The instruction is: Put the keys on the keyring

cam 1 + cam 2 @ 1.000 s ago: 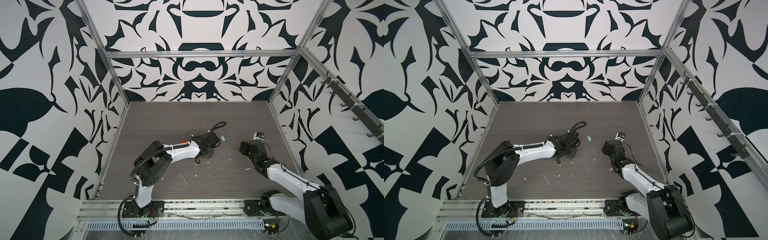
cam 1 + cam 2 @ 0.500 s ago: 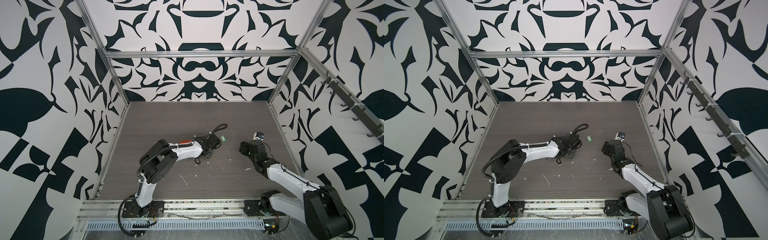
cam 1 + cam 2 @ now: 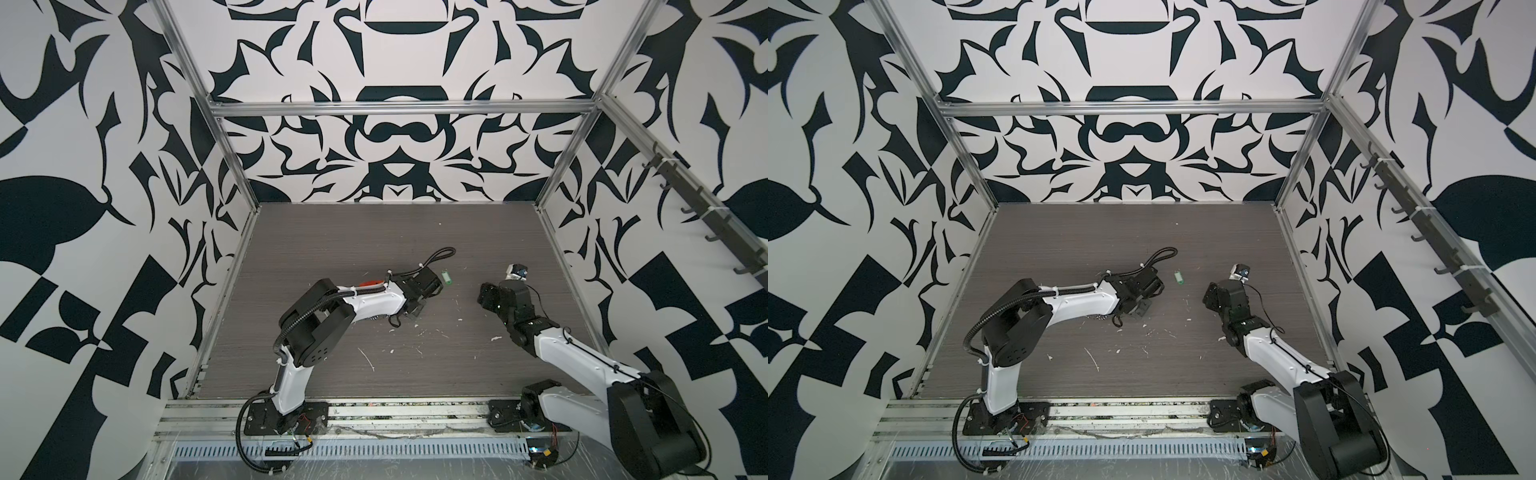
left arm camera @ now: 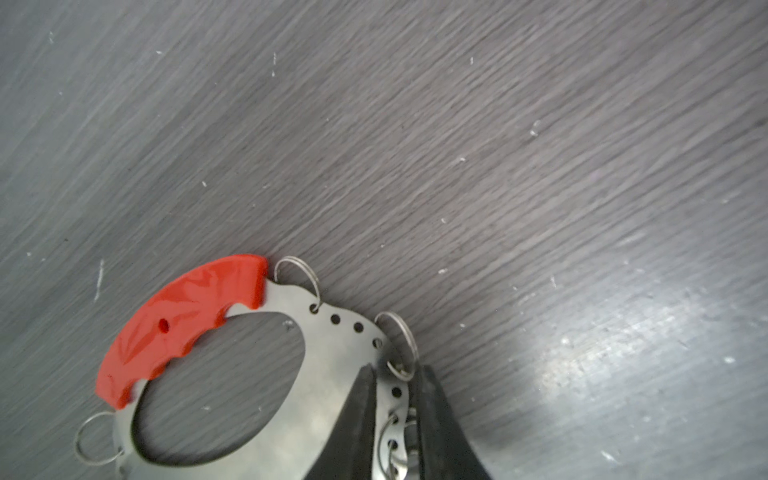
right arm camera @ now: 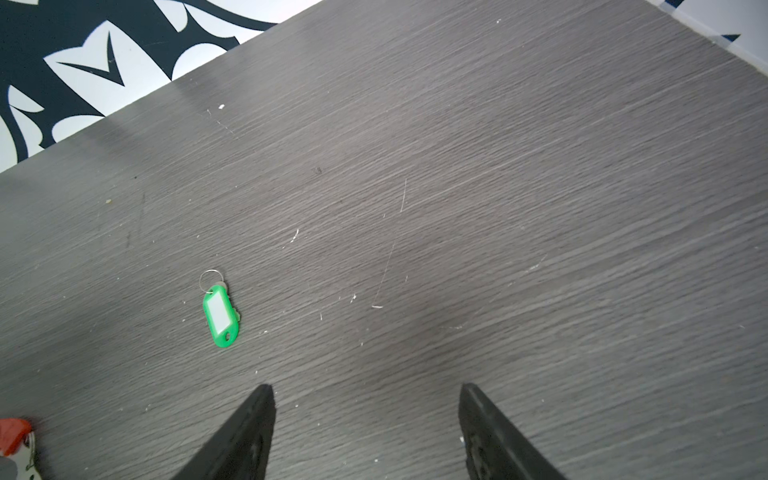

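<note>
The keys point(image 5: 221, 316) are a small green tag with a white label and a small split ring. The tag lies flat on the table, and both top views show it point(image 3: 446, 277) point(image 3: 1179, 277) between the two arms. The keyring point(image 4: 332, 353) is a flat metal oval band with holes, small split rings and a red plastic segment point(image 4: 183, 320). My left gripper point(image 4: 395, 367) is closing on the edge of the perforated band, low over the table point(image 3: 409, 313). My right gripper point(image 5: 365, 386) is open and holds nothing. It hovers right of the tag point(image 3: 486, 297).
White flecks and scratches point(image 3: 368, 359) dot the dark wood-grain table point(image 3: 374, 232). A black cable loop point(image 3: 440, 254) rises behind the left wrist. Patterned walls with aluminium posts point(image 3: 232, 166) enclose three sides. A hook rail point(image 3: 706, 208) runs along the right wall.
My left gripper's jaws have narrowed at the edge of the keyring's band, and the left arm's elbow has shifted a little to the right. The right arm and the green tag have not moved.
</note>
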Available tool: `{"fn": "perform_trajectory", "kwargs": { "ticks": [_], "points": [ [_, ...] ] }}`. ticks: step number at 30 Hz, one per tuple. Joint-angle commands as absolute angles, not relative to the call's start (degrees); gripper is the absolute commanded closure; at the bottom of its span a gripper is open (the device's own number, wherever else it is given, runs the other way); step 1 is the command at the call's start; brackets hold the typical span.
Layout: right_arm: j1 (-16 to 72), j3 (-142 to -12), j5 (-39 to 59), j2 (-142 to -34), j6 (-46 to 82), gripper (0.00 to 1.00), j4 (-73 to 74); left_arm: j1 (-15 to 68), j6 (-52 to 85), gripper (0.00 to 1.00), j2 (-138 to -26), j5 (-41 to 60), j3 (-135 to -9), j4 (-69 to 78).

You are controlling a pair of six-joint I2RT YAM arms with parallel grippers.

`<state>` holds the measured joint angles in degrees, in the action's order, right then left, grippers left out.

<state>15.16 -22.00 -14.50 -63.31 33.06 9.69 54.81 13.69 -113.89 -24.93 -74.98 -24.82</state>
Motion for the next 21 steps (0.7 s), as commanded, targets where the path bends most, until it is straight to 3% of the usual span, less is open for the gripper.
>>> {"fn": "perform_trajectory", "kwargs": {
  "ticks": [1, 9, 15, 21],
  "points": [
    [15.35, -23.38, -14.41, -62.05, 33.58, 0.27, 10.17, 54.84, 14.59, 0.84, -114.59, -26.36, -76.28, -26.62],
    [15.32, -23.47, -13.86, -62.05, 33.51, 0.27, 10.15, 54.84, 14.68, 1.00, -114.54, -27.18, -76.86, -27.56],
    [15.29, -23.59, -13.62, -61.97, 33.49, 0.27, 10.07, 54.75, 14.66, 1.00, -112.41, -28.26, -76.77, -28.48],
    [15.29, -23.83, -13.53, -61.87, 33.05, 0.27, 9.77, 51.47, 13.20, 1.00, -107.63, -20.23, -74.66, -27.13]
  ]
}}
